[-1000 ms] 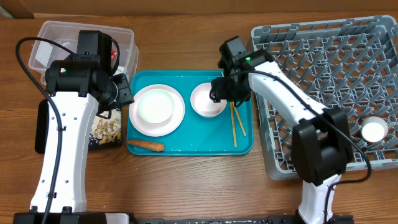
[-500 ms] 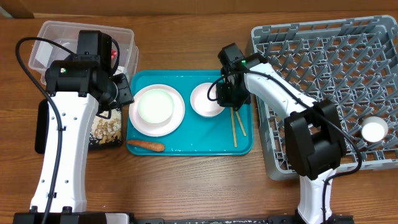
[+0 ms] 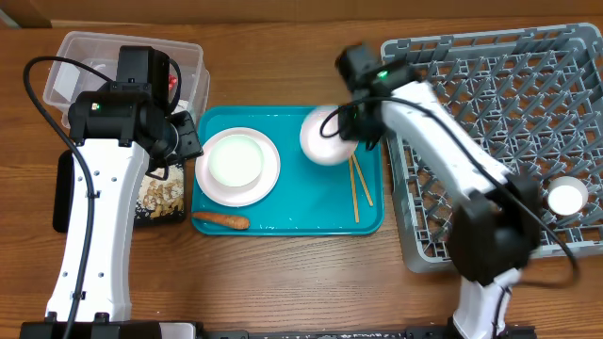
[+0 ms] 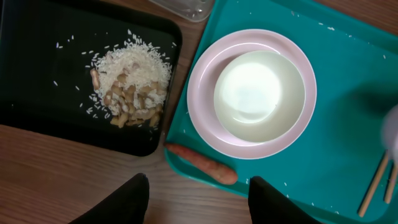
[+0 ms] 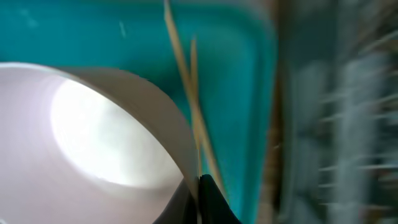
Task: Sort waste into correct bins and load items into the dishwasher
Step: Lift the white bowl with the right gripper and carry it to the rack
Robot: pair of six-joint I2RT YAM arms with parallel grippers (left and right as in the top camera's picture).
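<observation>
now the right gripper [image 3: 352,124] is clamped on the rim of a white bowl [image 3: 323,139], holding it tilted over the far right part of the teal tray [image 3: 283,222], just far of the chopsticks [image 3: 359,191]. the left gripper [image 4: 199,186] hangs with fingers apart above the carrot [image 4: 202,165].

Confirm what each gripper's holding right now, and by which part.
Right gripper holds the white bowl by its rim, on the side nearest the chopsticks. Left gripper is open, holding nothing.
</observation>
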